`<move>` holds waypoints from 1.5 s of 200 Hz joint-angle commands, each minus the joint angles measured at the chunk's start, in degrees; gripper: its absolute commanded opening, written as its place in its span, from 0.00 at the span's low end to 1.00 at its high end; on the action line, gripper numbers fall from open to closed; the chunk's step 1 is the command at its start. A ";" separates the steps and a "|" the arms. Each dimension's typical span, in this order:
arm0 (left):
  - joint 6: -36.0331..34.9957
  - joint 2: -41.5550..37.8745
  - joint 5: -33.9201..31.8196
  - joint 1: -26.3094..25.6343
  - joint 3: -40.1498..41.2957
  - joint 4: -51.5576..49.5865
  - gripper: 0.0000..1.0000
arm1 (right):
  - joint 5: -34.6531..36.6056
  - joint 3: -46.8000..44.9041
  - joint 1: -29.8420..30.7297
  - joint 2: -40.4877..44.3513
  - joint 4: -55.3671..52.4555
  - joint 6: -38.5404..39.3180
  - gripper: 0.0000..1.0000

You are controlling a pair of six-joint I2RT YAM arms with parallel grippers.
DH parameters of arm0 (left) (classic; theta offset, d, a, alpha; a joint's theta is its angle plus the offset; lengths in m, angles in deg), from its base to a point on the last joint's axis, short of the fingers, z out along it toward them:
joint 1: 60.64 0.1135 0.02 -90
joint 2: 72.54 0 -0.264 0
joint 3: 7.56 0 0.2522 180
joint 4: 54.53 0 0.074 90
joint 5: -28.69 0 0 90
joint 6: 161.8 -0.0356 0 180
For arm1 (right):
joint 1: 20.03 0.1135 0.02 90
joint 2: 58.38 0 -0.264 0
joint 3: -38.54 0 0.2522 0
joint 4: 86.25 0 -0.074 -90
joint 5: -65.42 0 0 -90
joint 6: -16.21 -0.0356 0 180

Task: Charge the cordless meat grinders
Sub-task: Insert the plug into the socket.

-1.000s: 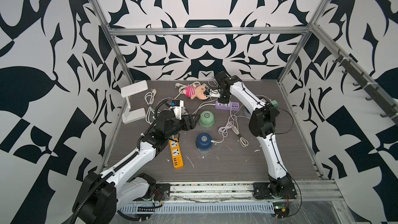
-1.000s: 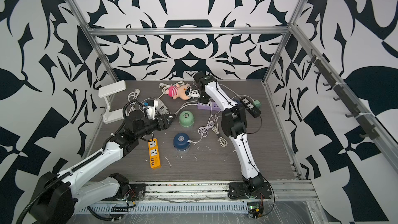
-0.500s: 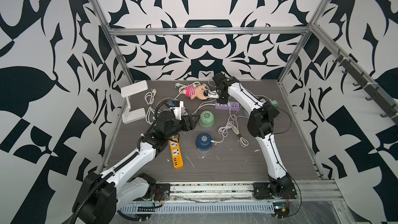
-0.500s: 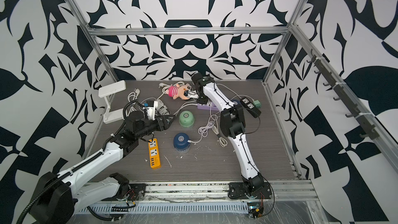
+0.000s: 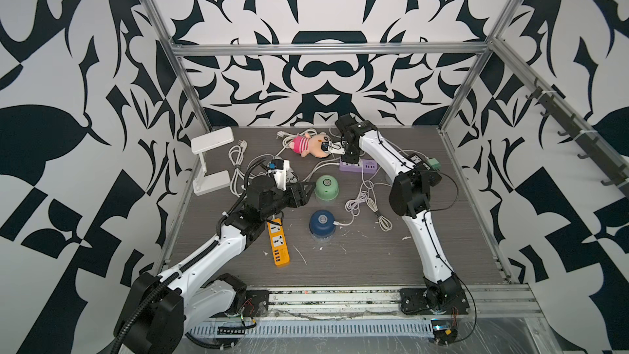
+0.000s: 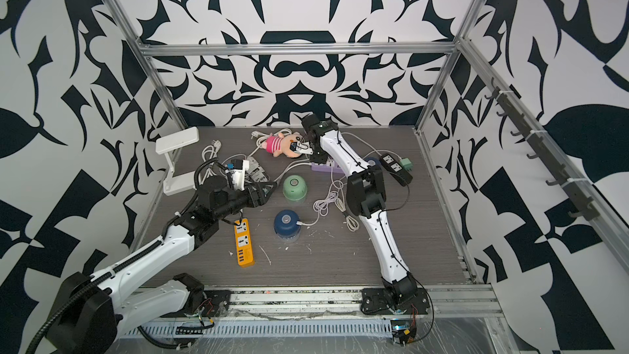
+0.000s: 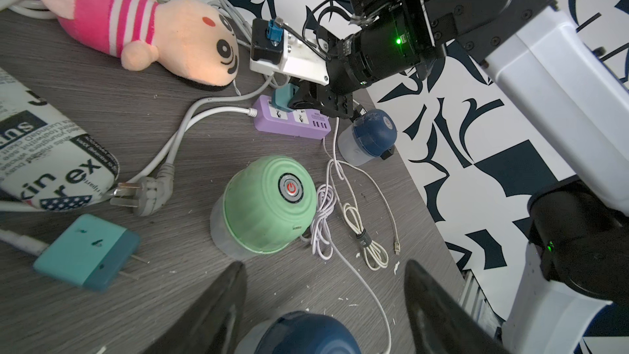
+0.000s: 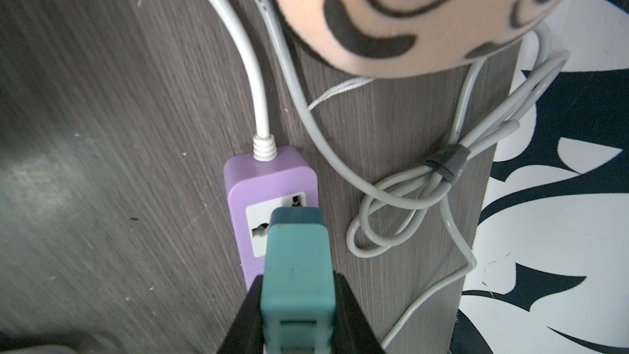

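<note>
The dark wood-grain surface [image 5: 374, 260] carries a mint green grinder [image 5: 326, 189] and, nearer the front, a dark blue grinder [image 5: 321, 224], both upright, with an orange power strip [image 5: 279, 245] lying near the blue one. Towards the back lie a purple power strip [image 5: 366, 166], a pink-striped plush toy [image 5: 308, 144], a white lamp [image 5: 211, 161] and loose white cables [image 5: 364, 199].

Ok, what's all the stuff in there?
Grinders: three; green mid-table, blue nearer the front, blue by the purple strip.
Strips: three; orange front-left, purple back, black right.
Adapters: three, teal; one held, one by the pouch, one by the black strip.
Plush: one, pink, back.
Lamp: one, white, left edge.
Pouch: one, newsprint, left.
Cables: several, white, scattered.
Left gripper: open, empty, by the green grinder.
Right gripper: shut on an adapter over the purple strip.
</note>
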State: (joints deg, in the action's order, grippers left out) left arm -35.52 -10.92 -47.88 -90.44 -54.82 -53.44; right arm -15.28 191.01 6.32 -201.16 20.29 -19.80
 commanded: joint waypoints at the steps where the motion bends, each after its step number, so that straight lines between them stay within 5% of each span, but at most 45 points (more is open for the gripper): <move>1: 0.37 -0.53 -0.88 -0.08 0.98 0.78 0.75 | -3.47 -0.68 -1.08 -7.07 -0.92 -0.35 0.00; 77: 2.08 3.36 -0.30 -0.13 -0.35 3.28 0.74 | -5.83 -2.17 -1.89 -8.22 -4.50 -0.80 0.00; 197: 3.89 -2.89 -0.49 -0.13 2.71 3.83 0.73 | -4.89 -25.71 3.74 12.23 -10.88 -1.84 0.00; 300: 3.45 -0.22 -0.95 -0.08 1.14 3.16 0.73 | -8.39 -16.60 -0.45 1.14 -10.58 -1.49 0.00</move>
State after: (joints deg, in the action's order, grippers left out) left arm -31.74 -12.71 -48.34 -90.44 -52.70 -50.53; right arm -19.21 176.54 7.89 -192.83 13.99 -20.98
